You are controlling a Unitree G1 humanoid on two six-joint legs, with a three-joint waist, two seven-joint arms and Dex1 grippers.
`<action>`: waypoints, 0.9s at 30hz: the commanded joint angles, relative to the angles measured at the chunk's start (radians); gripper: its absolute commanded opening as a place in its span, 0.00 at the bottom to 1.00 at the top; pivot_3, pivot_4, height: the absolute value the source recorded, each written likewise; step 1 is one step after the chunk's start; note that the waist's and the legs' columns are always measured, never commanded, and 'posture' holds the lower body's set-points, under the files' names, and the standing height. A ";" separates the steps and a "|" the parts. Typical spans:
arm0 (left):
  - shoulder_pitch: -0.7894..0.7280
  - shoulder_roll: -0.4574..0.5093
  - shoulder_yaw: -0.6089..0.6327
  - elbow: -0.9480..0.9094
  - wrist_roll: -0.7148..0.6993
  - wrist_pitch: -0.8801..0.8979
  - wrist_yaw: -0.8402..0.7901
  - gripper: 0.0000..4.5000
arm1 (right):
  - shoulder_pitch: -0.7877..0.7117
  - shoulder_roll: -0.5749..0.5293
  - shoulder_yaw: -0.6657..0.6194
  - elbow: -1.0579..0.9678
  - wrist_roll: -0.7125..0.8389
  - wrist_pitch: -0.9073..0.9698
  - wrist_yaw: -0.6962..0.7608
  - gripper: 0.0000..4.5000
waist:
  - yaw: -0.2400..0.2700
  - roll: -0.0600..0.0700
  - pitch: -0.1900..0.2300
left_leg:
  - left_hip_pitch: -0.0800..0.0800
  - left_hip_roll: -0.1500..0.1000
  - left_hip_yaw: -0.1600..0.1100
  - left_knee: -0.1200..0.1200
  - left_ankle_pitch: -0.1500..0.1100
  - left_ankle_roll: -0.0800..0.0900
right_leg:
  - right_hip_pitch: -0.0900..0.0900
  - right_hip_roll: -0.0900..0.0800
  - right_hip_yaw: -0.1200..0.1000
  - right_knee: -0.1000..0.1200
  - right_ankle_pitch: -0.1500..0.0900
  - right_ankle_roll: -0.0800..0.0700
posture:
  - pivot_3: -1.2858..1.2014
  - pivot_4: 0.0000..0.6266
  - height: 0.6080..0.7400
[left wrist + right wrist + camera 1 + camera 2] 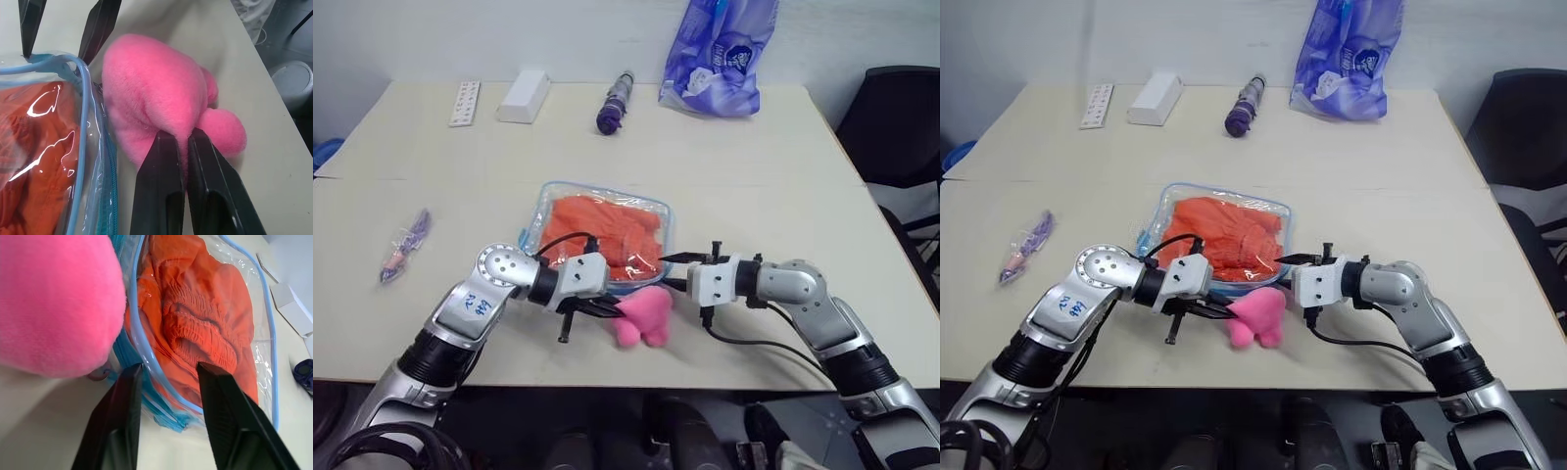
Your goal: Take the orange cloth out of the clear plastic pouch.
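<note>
Surface: beige worktop [754, 186] against a white wall, black chair [901, 108] at its right.
Count: one clear plastic pouch [548, 201] holding one orange cloth [607, 230]; one purple-blue bag [720, 59].
Left pincer [612, 310]: clamped on the pink pompom [646, 313].
Right pincer [668, 271]: fingers apart, straddling the pouch's edge.

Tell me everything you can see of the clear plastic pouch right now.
The clear plastic pouch lies flat on the table: transparent, glossy, rectangular, with light blue piping and a blue zipper along its near edge. The orange cloth fills it. The pink pompom sits against that edge, pinched by the left gripper. The right gripper straddles the pouch's near corner, its fingers either side of the piping.
</note>
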 commanded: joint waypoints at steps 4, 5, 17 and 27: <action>0.038 0.031 0.041 -0.057 -0.006 -0.005 0.016 0.00 | -0.023 -0.010 -0.015 0.002 0.025 -0.038 0.017 0.01 | -0.002 0.000 0.000 | 0.000 0.000 0.000 -0.001 0.000 0.000 | 0.000 0.000 0.001 0.000 0.000 0.000 | 0.52 0.24 1.00; 0.048 0.038 0.052 -0.062 -0.009 -0.002 0.018 0.00 | -0.022 -0.013 -0.018 0.005 0.027 -0.043 0.021 0.01 | -0.002 0.000 0.000 | 0.000 0.001 0.000 -0.001 0.000 0.000 | 0.000 0.000 0.001 0.000 0.000 0.000 | 0.52 0.24 1.00; 0.245 0.238 0.342 0.031 -0.045 -0.013 0.062 0.00 | -0.037 -0.079 -0.066 0.038 0.032 -0.082 0.024 0.01 | -0.002 0.000 0.000 | 0.000 0.001 -0.002 0.000 0.000 0.000 | -0.001 0.000 0.000 0.000 0.000 0.000 | 0.52 0.24 1.00; 0.134 0.365 0.575 0.485 -0.049 -0.071 0.153 0.00 | 0.023 -0.146 -0.104 0.011 0.083 -0.147 0.035 0.01 | 0.000 0.001 0.000 | 0.000 0.001 -0.003 -0.002 0.000 0.000 | -0.001 0.000 -0.002 -0.001 0.000 0.000 | 0.52 0.24 1.00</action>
